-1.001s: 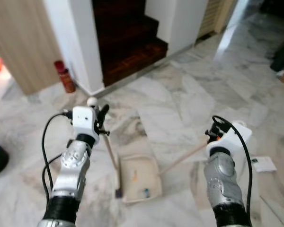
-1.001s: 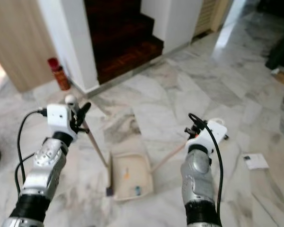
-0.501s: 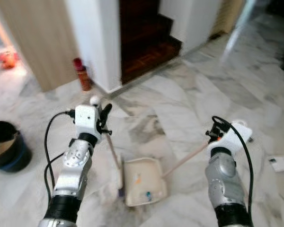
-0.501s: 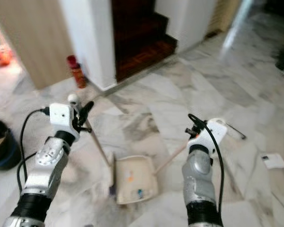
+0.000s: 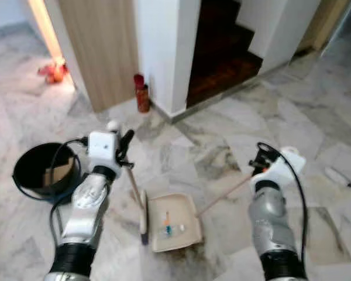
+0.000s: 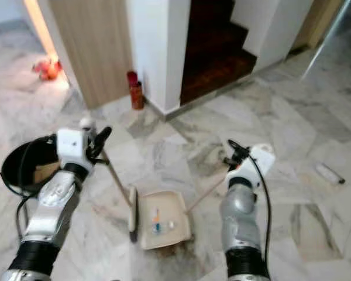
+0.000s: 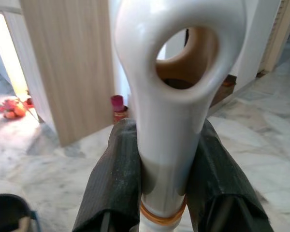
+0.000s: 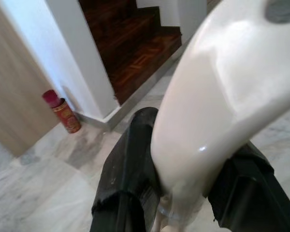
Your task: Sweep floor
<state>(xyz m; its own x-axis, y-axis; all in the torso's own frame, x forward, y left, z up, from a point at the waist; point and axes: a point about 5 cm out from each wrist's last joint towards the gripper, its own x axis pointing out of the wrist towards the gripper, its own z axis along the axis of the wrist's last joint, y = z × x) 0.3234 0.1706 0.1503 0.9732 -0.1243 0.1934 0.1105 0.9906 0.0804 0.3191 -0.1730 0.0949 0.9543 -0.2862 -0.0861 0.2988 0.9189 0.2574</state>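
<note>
**Inspector A:** Left tool point(image 7: 166, 193): both black fingers point(image 7: 113, 179) are clamped on the white broom handle point(image 7: 171, 121), just below its looped end. In the head views the handle slants down from that tool to the broom head point(image 5: 143, 218), which rests on the marble floor point(image 5: 316, 117) against the dustpan's left side.

**Inspector B:** Confirmed. Right tool point(image 8: 183, 193): closed on the white grip of the dustpan handle point(image 8: 217, 92). The wooden shaft point(image 5: 225, 196) runs from that tool down to the dustpan point(image 5: 175, 225), which lies flat on the floor between the two arms.

**Inspector A:** Contents of the pan?

**Inspector B:** A few small bits of debris point(image 5: 167, 225), one orange and one bluish. I cannot tell what they are.

**Inspector A:** Surroundings. A black bucket point(image 5: 44, 170) stands on the floor beside the left arm, with something tan inside. A red canister point(image 5: 142, 93) stands at the foot of the white wall corner point(image 5: 164, 52), next to the wood panel point(image 5: 99, 47). Dark wooden stairs point(image 5: 222, 47) rise behind that corner.

**Inspector B:** One more item: a small pale object point(image 5: 338, 177) lies on the floor well to the right of the right arm. Reddish items point(image 5: 52, 71) lie in the lit area past the wood panel, too blurred to identify.
</note>
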